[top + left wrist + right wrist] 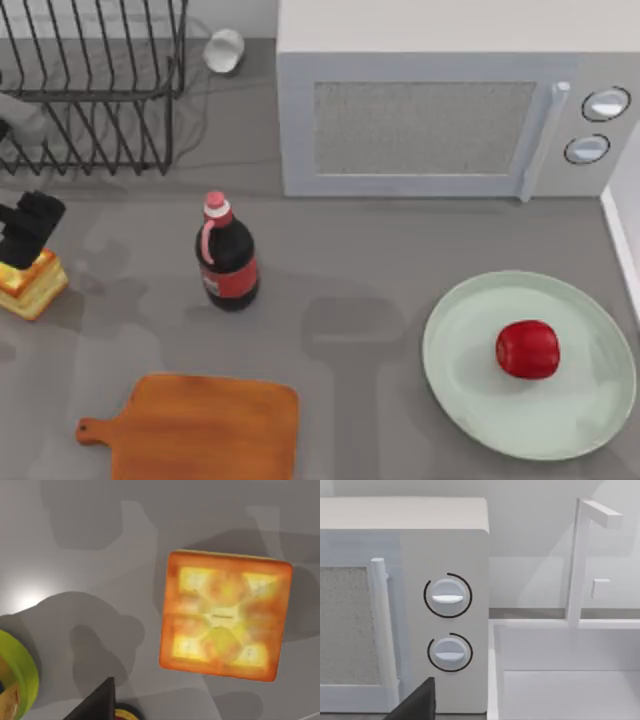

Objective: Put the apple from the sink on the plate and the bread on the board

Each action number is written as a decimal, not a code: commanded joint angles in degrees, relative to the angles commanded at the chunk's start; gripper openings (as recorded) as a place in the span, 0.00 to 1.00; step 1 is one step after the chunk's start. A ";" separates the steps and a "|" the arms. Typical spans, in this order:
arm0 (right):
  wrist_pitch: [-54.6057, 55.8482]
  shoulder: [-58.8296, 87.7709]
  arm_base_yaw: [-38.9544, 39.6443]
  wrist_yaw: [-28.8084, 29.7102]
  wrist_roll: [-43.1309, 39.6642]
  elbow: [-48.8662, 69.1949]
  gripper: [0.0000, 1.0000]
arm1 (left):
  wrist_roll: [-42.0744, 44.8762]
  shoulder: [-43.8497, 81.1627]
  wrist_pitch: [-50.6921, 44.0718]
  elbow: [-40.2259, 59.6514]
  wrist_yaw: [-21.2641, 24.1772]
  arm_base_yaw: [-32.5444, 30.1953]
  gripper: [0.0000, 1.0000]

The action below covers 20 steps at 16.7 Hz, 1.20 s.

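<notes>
The red apple [527, 349] lies on the pale green plate [470, 400] at the table's right. At the far left edge the bread [32, 286] sits flat on the table, its golden top [225, 615] facing up. My left gripper [28, 228] hangs just above and behind the bread, open; one dark finger [97, 707] shows beside the bread, apart from it. The wooden board [200, 428] lies bare at the front left. One finger [417, 705] of my open right gripper shows, facing the white sink [560, 685].
A dark cola bottle [226, 255] stands between bread and plate. A microwave [430, 110] fills the back, with a wire dish rack [90, 90] and a cup [223, 50] at the back left. A lime-green round rim [17, 675] lies near the bread.
</notes>
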 joint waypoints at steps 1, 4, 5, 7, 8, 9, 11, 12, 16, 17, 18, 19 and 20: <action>0.00 0.00 0.00 0.00 0.00 0.00 1.00 | 1.16 4.26 -2.20 2.97 -0.01 0.09 1.00; 0.00 0.00 0.00 0.00 0.00 0.00 1.00 | 3.84 13.84 -7.25 9.81 -0.03 0.31 1.00; 0.00 0.00 0.00 0.00 0.00 0.00 1.00 | 4.43 15.84 -8.35 11.31 -0.03 0.36 1.00; 0.00 0.00 0.00 0.00 0.00 0.00 1.00 | 5.07 17.99 -9.56 12.95 -0.04 0.42 1.00; 0.00 0.00 0.00 0.00 0.00 0.00 1.00 | 5.12 18.17 -9.67 13.09 -0.04 0.42 1.00; 0.00 0.00 0.00 0.00 0.00 0.00 1.00 | 5.12 18.17 -9.67 13.09 -0.04 0.42 1.00; 0.00 0.00 0.00 0.00 0.00 0.00 1.00 | 5.12 18.17 -9.67 13.09 -0.04 0.42 1.00; 0.00 0.00 0.00 0.00 0.00 0.00 1.00 | 5.05 18.02 -9.53 12.92 -0.04 0.11 1.00; 0.00 0.00 0.00 0.00 0.00 0.00 1.00 | 5.02 19.85 -5.30 10.27 -0.02 0.33 1.00; 0.00 0.00 0.00 0.00 0.00 0.00 1.00 | 5.09 20.74 -2.96 9.09 -0.02 0.35 1.00; 0.00 0.00 0.00 0.00 0.00 0.00 1.00 | 5.14 21.67 -0.47 7.82 -0.01 0.39 1.00; 0.00 0.00 0.00 0.00 0.00 0.00 1.00 | 5.19 22.58 1.77 6.59 -0.01 0.45 1.00; 0.00 0.00 0.00 0.00 0.00 0.00 1.00 | 5.25 23.36 3.41 5.57 0.00 0.48 1.00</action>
